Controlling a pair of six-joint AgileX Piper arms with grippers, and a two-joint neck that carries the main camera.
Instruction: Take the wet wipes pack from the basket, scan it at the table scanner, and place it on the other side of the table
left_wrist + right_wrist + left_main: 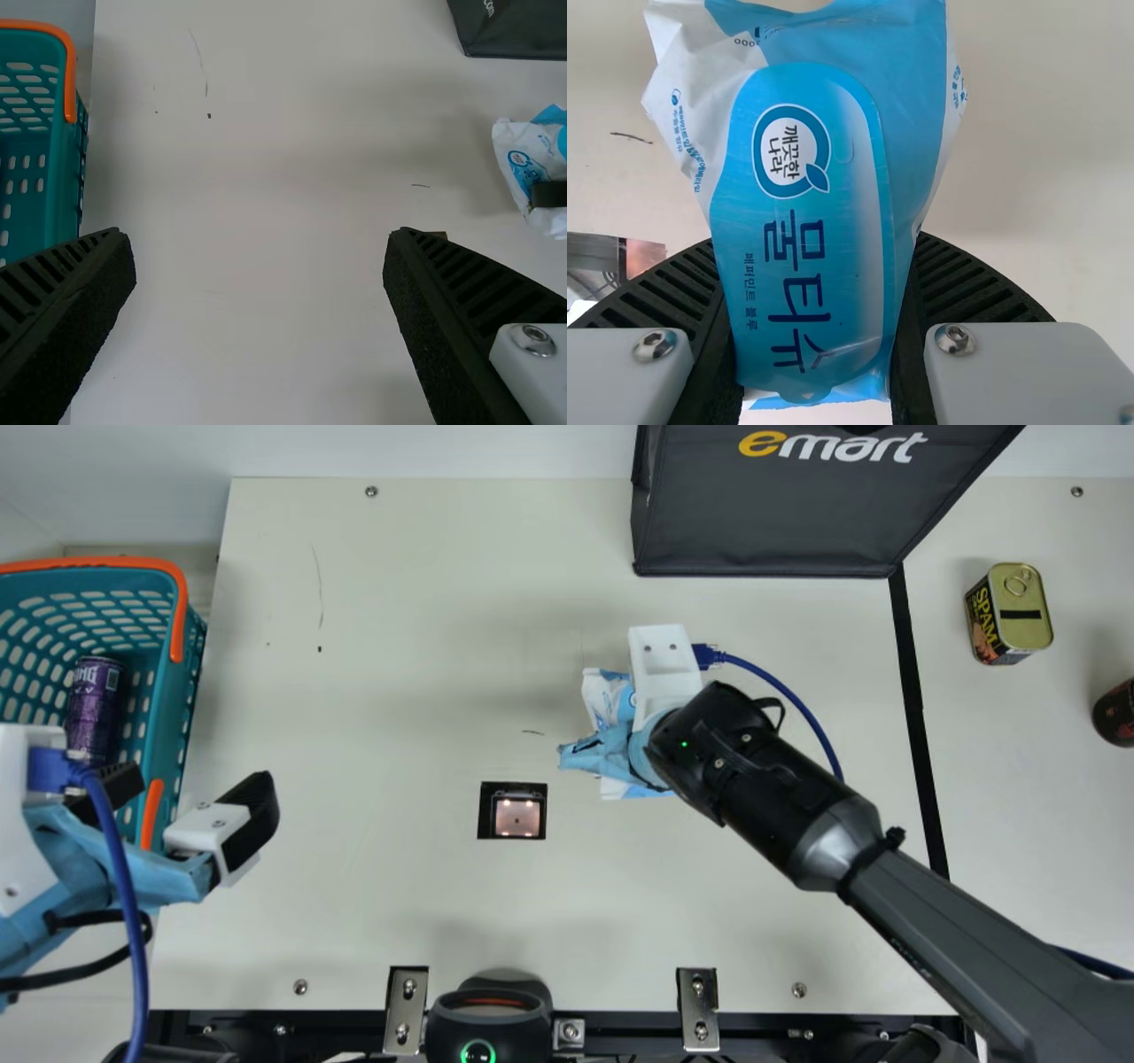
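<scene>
Gripping wet wipes pack (607,695): right end effector (815,266) had it pinched by its long sides, printed face toward the wrist camera; clearance over the bench (399,646) couldn't be read.
Pack progress: out of the basket (182,717), in hand. Pick looked done, placement was left.
Scanner (516,816): pack was near it but offset, toward the tape line (912,691) and the bag (762,514), not over the window. Couldn't tell if the scan had happened; if not, the pack needed to come across the window before placing.
Drop zone: judged to be past the tape line, where a yellow-lidded tin (1028,615) and a dark can (1118,713) stood. Pack was short of the line.
Right arm (939,939): ran diagonally in from main view's bottom right corner, wrist just beside the scanner area, fingers on either side of the pack.
Left arm: was at main view's left edge. Left end effector (182,802) sat by the basket's near end, fingers spread wide, nothing between them.
Basket contents: purple can (93,704) inside, leaning near the wall.
Bag: stood at the bench's back edge, beyond the pack.
</scene>
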